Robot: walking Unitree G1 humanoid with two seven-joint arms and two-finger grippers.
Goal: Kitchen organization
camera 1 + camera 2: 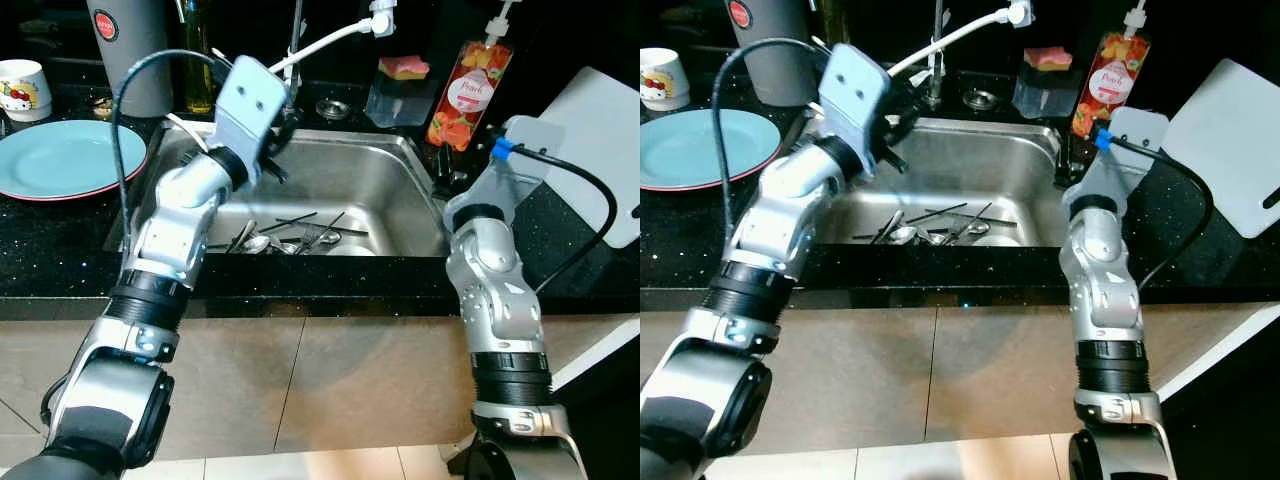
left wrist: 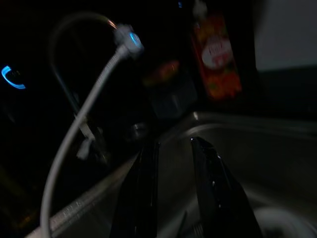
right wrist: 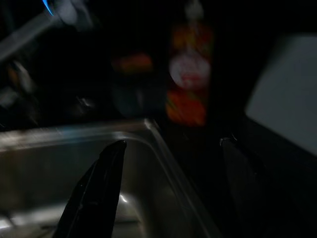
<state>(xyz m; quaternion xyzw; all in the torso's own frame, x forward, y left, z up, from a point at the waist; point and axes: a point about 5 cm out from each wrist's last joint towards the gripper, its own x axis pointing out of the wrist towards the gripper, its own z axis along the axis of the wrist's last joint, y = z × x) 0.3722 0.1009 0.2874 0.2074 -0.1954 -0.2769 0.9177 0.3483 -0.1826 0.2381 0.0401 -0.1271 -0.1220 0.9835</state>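
The steel sink (image 1: 385,170) holds several pieces of cutlery (image 1: 290,237) on its bottom: spoons, forks and dark chopsticks. My left gripper (image 1: 278,150) hangs over the sink's back left part, near the faucet hose (image 1: 330,38). In the left wrist view its fingers (image 2: 143,198) stand a little apart with nothing between them. My right gripper (image 1: 440,170) hovers at the sink's right rim. It is open wide and empty, with its fingers (image 3: 99,188) far apart over the rim.
A blue plate (image 1: 60,158) and a white mug (image 1: 22,88) sit on the black counter at left. Behind the sink stand a grey canister (image 1: 130,45), a bottle (image 1: 197,60), a sponge holder (image 1: 400,88) and a red soap pouch (image 1: 465,95). A white cutting board (image 1: 600,140) lies at right.
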